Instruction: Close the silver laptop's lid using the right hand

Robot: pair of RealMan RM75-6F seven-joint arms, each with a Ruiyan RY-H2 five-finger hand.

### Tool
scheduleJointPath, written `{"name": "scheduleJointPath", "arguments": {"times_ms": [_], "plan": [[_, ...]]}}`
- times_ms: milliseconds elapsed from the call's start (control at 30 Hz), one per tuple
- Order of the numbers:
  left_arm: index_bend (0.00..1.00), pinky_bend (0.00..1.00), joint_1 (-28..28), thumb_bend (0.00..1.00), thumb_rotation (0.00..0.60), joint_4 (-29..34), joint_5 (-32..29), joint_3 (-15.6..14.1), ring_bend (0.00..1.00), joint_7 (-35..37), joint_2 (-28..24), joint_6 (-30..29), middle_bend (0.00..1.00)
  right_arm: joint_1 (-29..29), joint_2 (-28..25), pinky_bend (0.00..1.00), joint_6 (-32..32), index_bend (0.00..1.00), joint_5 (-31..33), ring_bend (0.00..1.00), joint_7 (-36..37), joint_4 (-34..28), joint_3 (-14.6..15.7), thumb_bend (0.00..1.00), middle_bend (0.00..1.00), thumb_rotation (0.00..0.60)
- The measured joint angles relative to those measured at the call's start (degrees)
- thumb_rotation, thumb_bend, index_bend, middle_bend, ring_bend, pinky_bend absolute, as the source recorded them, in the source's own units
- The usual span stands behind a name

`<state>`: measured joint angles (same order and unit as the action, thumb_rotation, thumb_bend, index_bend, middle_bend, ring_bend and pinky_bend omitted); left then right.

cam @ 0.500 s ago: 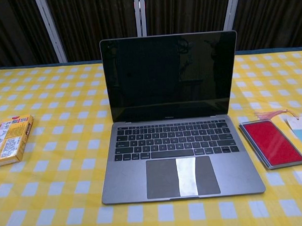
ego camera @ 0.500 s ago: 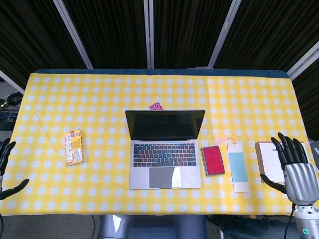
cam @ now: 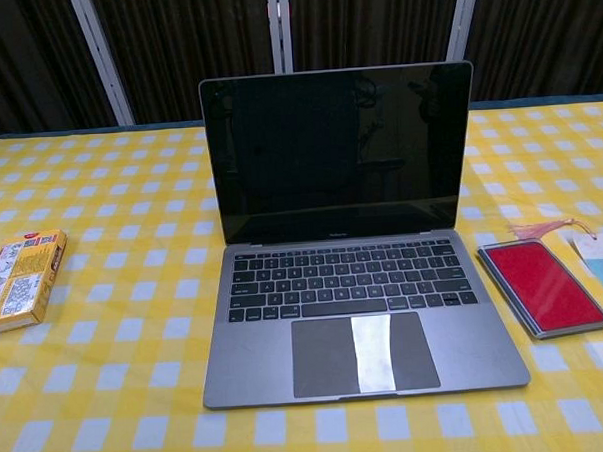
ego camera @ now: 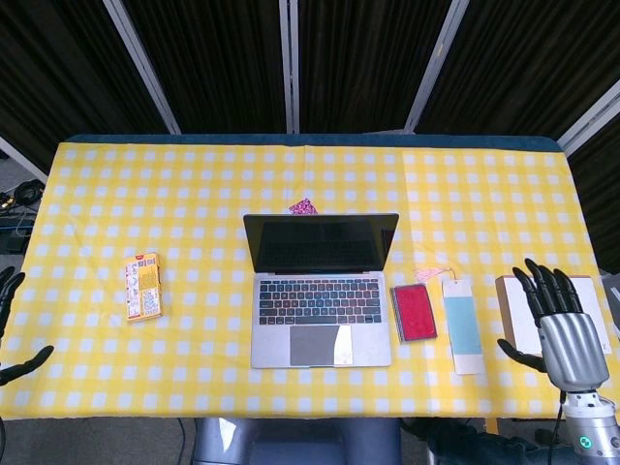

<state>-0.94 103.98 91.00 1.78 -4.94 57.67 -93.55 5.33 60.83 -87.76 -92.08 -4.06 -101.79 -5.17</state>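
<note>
Open silver metal laptop [ego camera: 321, 291] at the counter's front edge, lid upright.
Stiff, hinged lid: the top edge should be pushed gently; right hand [ego camera: 562, 329] is spread, empty.

Little clearance around open laptop, right side.
Right hand [ego camera: 562, 329] sits at the near right edge of the surface [ego camera: 194, 184], fingers spread, holding nothing, over a white box [ego camera: 547, 310]. Between it and the silver laptop [ego camera: 321, 291] lie a pale blue bookmark [ego camera: 462, 325] and a red notebook [ego camera: 414, 312], the notebook just beside the laptop's right edge. Lid [cam: 338, 154] stands upright; checked cloth behind it is bare except a small pink item [ego camera: 303, 206] near the lid's back. Left of the laptop, a yellow packet [ego camera: 142, 287] lies well apart. Left hand [ego camera: 12, 329] is at the left edge, fingers apart.
</note>
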Motion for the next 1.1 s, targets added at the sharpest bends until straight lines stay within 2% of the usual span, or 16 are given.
{"name": "scheduleJointPath", "arguments": {"times_ms": [33,100,133,167,267,333,433,567,767,967,1100], "plan": [[0.00,0.00,0.15,0.00,0.600,-0.03,-0.42,0.14,0.00,-0.04,0.03,0.34,0.00,0.64,-0.22,0.00,1.20,0.00,0.25,0.00,-0.02,0.05,-0.14,0.07,0.00,0.600],[0.00,0.00,0.65,0.00,0.600,-0.16,-1.40,0.57,0.00,-0.25,0.17,1.22,0.00,2.58,-0.95,0.00,4.43,0.00,0.98,0.00,0.06,0.05,-0.76,0.23,0.00,0.600],[0.00,0.00,0.95,0.00,0.600,-0.28,-1.71,0.80,0.00,-0.37,0.29,1.58,0.00,3.66,-1.36,0.00,5.95,0.00,1.36,0.00,0.15,0.02,-1.21,0.35,0.00,0.600],[0.00,0.00,1.34,0.00,0.600,-0.58,-2.12,1.11,0.00,-0.52,0.55,2.04,0.00,5.29,-1.99,0.00,8.12,0.00,1.96,0.00,0.30,-0.05,-1.96,0.46,0.00,0.600],[0.00,0.00,1.97,0.00,0.600,-1.18,-3.32,1.60,0.00,-0.84,1.12,3.09,0.00,9.89,-3.72,0.00,13.85,0.00,3.59,0.00,1.10,-0.35,-4.27,0.67,0.00,0.600],[0.00,0.00,2.36,0.00,0.600,-1.44,-4.22,1.88,0.00,-1.08,1.40,3.89,0.00,12.87,-4.73,0.00,17.43,0.00,4.64,0.00,2.11,-0.56,-5.78,0.84,0.00,0.600],[0.00,0.00,3.09,0.00,0.600,-1.74,-5.86,2.45,0.00,-1.48,1.83,5.22,0.00,17.94,-6.30,0.00,23.49,0.00,6.56,0.00,4.52,-0.89,-8.16,0.98,0.00,0.600],[0.00,0.00,4.03,0.00,0.600,-2.08,-7.89,3.27,0.00,-2.05,2.26,6.76,0.00,24.54,-7.59,0.00,31.35,0.00,9.86,0.00,7.61,-1.04,-11.66,1.00,0.00,0.600],[0.00,0.00,4.82,0.00,0.600,-2.54,-9.94,3.90,0.00,-2.28,2.46,8.18,0.00,33.51,-7.43,0.00,42.02,0.00,16.84,0.00,10.23,-0.32,-15.37,1.00,0.00,0.600],[0.00,0.00,4.95,0.00,0.600,-2.75,-10.83,4.14,0.00,-2.34,2.44,8.29,0.00,41.16,-4.30,0.00,50.08,0.01,25.42,0.00,10.15,2.57,-16.82,1.00,0.00,0.600],[0.00,0.00,4.99,0.00,0.600,-2.86,-11.37,4.14,0.00,-2.47,2.51,8.47,0.00,45.27,-1.67,0.00,53.89,0.02,30.71,0.00,8.50,5.58,-16.41,1.00,0.00,0.600]]}}
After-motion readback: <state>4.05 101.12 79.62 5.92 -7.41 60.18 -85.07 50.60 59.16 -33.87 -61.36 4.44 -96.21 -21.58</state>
